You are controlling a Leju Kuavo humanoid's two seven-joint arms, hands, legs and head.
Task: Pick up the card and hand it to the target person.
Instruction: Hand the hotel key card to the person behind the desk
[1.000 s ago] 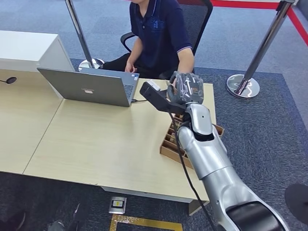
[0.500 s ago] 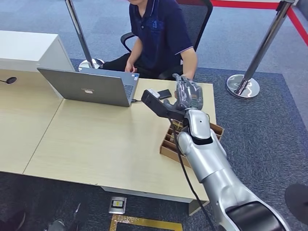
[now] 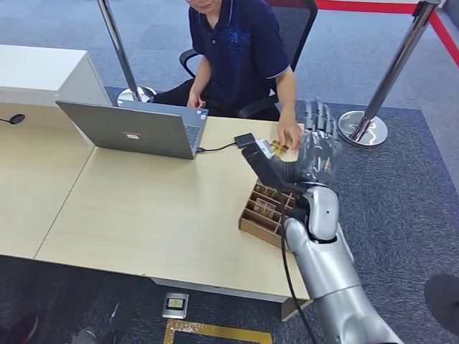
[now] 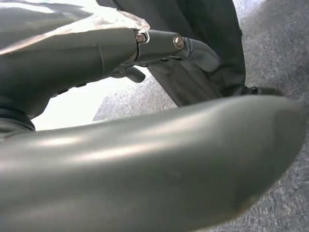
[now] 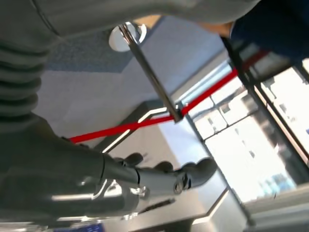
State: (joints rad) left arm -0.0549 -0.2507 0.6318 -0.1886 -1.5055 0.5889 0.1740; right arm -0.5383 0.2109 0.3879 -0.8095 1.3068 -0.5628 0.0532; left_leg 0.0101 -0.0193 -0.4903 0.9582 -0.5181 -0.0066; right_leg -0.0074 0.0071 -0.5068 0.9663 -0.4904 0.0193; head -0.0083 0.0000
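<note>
Seen from the head view: right hand (image 3: 318, 147) raised off the 2 o'clock corner of the desk (image 3: 151, 215), fingers straight, spread and pointing toward 12 o'clock. Holds nothing, and the same in the right wrist view, with fingers (image 5: 164, 179) stretched out bare.

Gold-coloured card (image 3: 278, 149) flat on the desk near its far right corner, at 9 o'clock of the raised hand and just beside it. Pinned at its 1 o'clock end under the fingertips of the person's hand (image 3: 290, 134). Long axis apparently running from 1 toward 7 o'clock, though too small and too covered to say for sure; printed face unreadable.

Person (image 3: 238, 50) in a dark polo seated at 12 o'clock behind the desk. Small black external drive (image 3: 244, 139) at 9 o'clock of the card, close by. Compartmented wooden tray (image 3: 259, 215) at 6 o'clock of the card, at the desk's right edge. Open laptop (image 3: 130, 132) well off toward 9 o'clock. Chrome stanchion (image 3: 379, 93) on the carpet at 2 o'clock.

Left hand (image 4: 156, 154) close against the lens in its own wrist view; cannot tell whether spread or curled.
</note>
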